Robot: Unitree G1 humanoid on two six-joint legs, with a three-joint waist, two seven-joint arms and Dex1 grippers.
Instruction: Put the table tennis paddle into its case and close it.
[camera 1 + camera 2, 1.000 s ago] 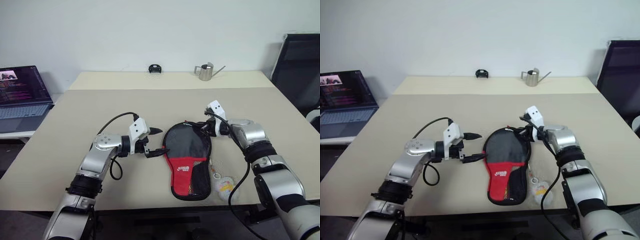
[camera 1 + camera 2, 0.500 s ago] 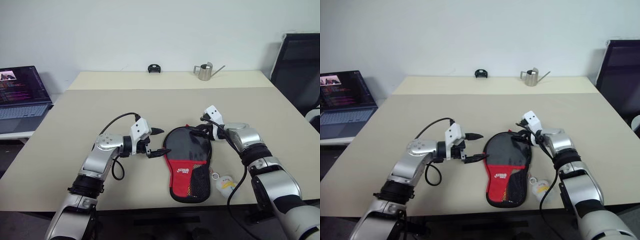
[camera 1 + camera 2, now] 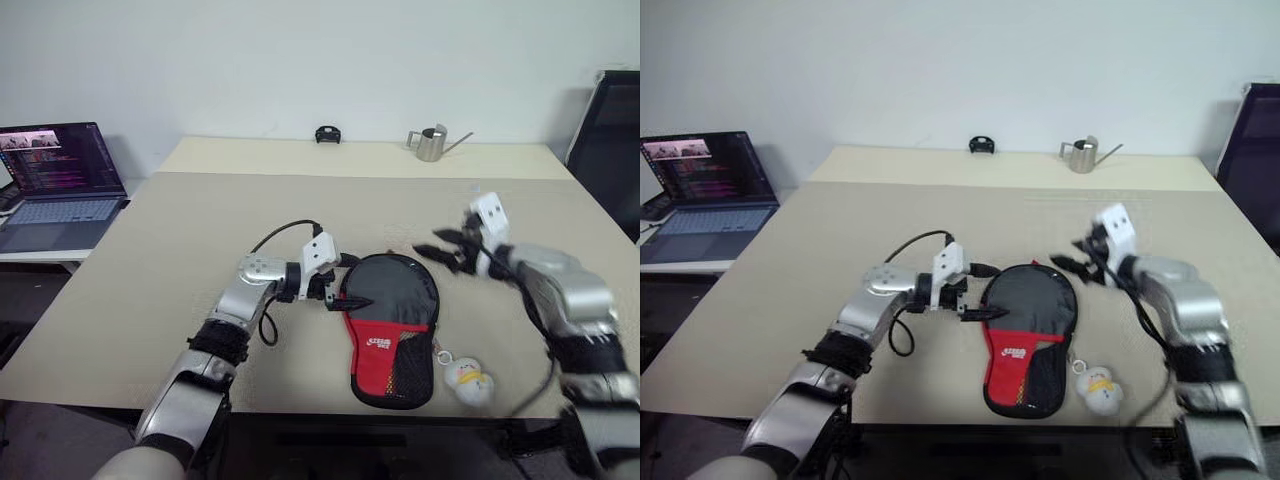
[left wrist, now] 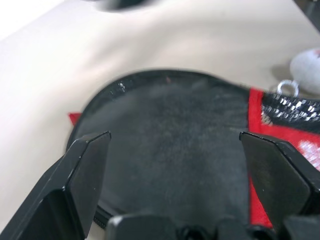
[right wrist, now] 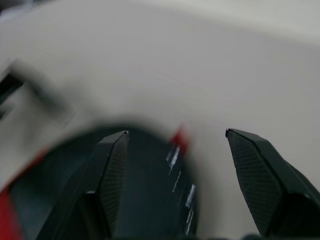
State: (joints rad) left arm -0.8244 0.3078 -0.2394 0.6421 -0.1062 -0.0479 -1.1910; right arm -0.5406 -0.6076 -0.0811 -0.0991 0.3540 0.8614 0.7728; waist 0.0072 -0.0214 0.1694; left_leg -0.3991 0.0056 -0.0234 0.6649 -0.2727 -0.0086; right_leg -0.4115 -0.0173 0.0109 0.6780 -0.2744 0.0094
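The case point(image 3: 392, 330) lies flat on the table, black round end away from me, red panel and mesh pocket toward me. The table tennis paddle is hidden. My left gripper point(image 3: 351, 283) is open at the case's upper left edge, its fingers point(image 4: 75, 185) spread on either side of the black top point(image 4: 170, 130). My right gripper point(image 3: 441, 254) hangs open a little above the table, just off the case's upper right edge, which lies below its fingers point(image 5: 112, 170). I cannot tell how the zipper stands.
A small white-yellow toy point(image 3: 468, 376) on a ring lies by the case's lower right. An open laptop point(image 3: 60, 180) stands at the left. A metal watering can point(image 3: 432, 143) and a small black object point(image 3: 326, 133) sit at the table's far edge. A black chair point(image 3: 612, 130) is at the right.
The whole view has shifted. My right gripper has opened, let go of the case's upper right edge and drawn back and up. My left gripper has moved right, up to the case's left edge.
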